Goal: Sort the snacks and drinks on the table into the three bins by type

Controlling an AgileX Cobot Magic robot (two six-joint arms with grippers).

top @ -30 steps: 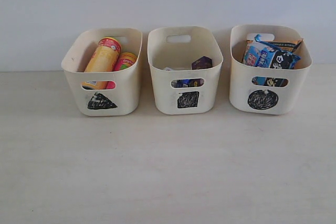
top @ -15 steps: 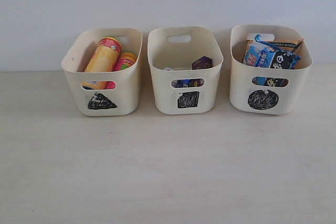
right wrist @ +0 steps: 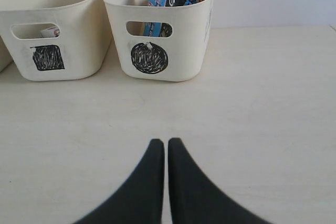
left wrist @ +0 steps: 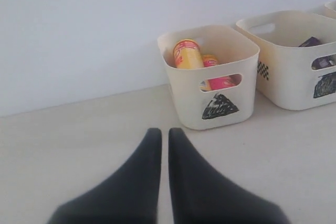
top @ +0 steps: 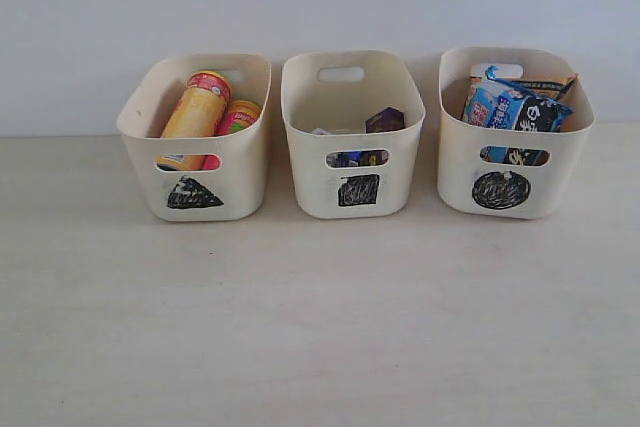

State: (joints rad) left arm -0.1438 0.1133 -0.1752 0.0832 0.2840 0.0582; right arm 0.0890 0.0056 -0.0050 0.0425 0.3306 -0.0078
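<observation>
Left pincer (left wrist: 164, 131) closed, empty, apart fr. triangle bin (left wrist: 190, 104)

Left end effector (left wrist: 164, 135) closed, empty; chip tubes (left wrist: 186, 55) inside triangle bin (left wrist: 220, 111).

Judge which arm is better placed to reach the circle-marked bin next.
Right, probably: the right claw, shut, faces the circle bin head-on, while the left claw faces the triangle bin at the row's other end.

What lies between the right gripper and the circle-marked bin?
Nothing: only bare table stretches from the shut right gripper to the circle-marked bin, as the right wrist view shows.
</observation>
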